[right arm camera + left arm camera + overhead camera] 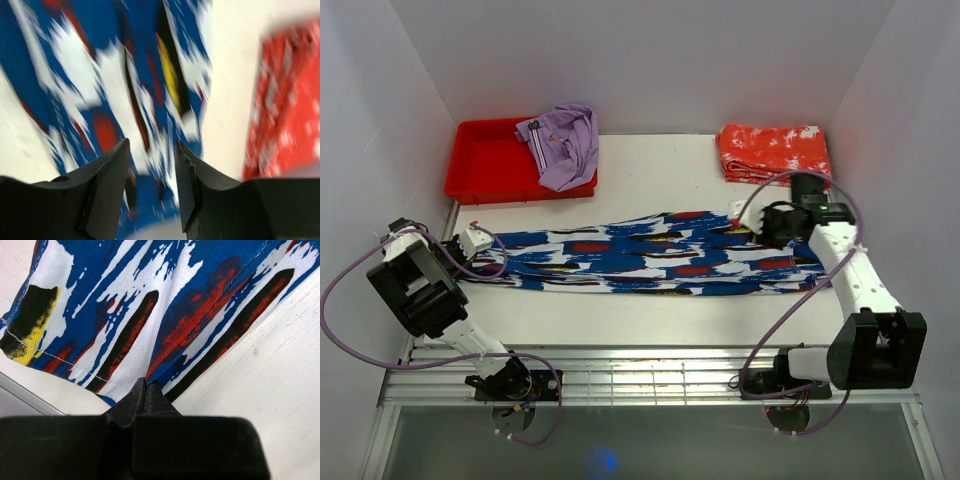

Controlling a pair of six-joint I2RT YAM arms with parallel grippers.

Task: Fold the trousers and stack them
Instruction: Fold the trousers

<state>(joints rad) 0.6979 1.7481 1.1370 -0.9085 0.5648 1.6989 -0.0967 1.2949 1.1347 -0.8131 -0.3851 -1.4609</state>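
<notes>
The trousers [650,255], in a blue, white and black streaked print with red patches, lie stretched out flat across the middle of the table. My left gripper [480,240] is at their left end. In the left wrist view its jaws [146,384] are pressed shut, pinching the hem edge of the trousers [165,305], whose fabric fans out from the tips. My right gripper [758,222] is over their right end. In the blurred right wrist view it [152,150] is open and empty, just above the trousers [125,75].
A red tray [480,165] at the back left holds a lilac garment [565,145] with dark and white stripes on it. A folded orange-red garment with white splotches [775,150] lies at the back right, close beside my right gripper [285,110]. White walls enclose the table.
</notes>
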